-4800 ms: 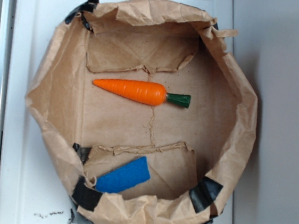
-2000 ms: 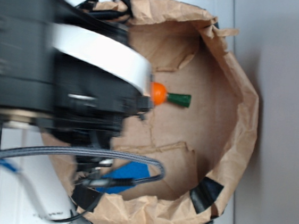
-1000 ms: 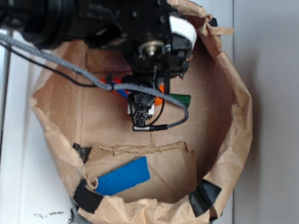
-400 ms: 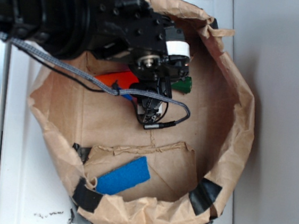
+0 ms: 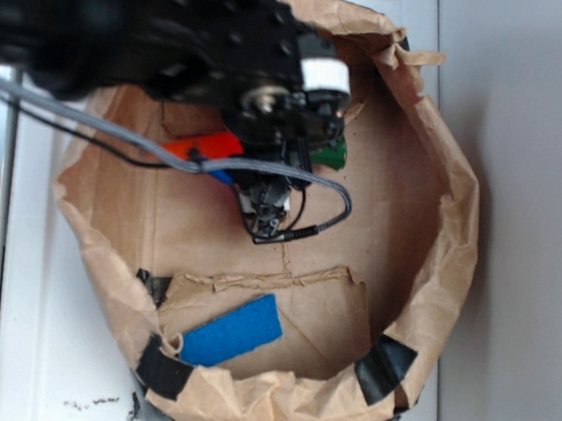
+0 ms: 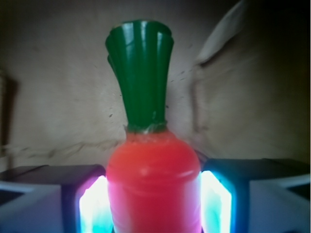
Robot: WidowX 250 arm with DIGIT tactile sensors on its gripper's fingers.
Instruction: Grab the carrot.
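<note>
A white desk [image 5: 35,346] carries a wide paper bag [image 5: 448,248], its crumpled brown walls rolled down into an open bowl and patched with strips of black tape [image 5: 385,367]. The bag's floor is flat, creased brown paper with torn flaps.

A black robot arm [image 5: 130,24] reaches in from the upper left, blurred, with a grey braided cable [image 5: 89,120] looping beneath it. Its gripper [image 5: 266,164] sits over the far middle of the bag floor.

The carrot [image 5: 204,147] lies under the gripper: smooth, bright-orange plastic, tapering leftward, with its dark-green stem [image 5: 332,156] poking out to the right. In the wrist view, the carrot [image 6: 153,184] fills the space between the two jaws, which press against its thick end on both sides; the fluted green stem [image 6: 141,73] points away from the camera. The jaws are clamped on the carrot.

A flat blue rectangular piece [image 5: 231,329], with a matte look, rests well apart near the front wall.

Likely risks: the carrot is glossy and rounded, and the grip sits on the tapering body near the stem, so it could slide or pivot out between the jaws if lifted sharply. The soft bag walls could also catch the arm or cable and drag the bag along.
</note>
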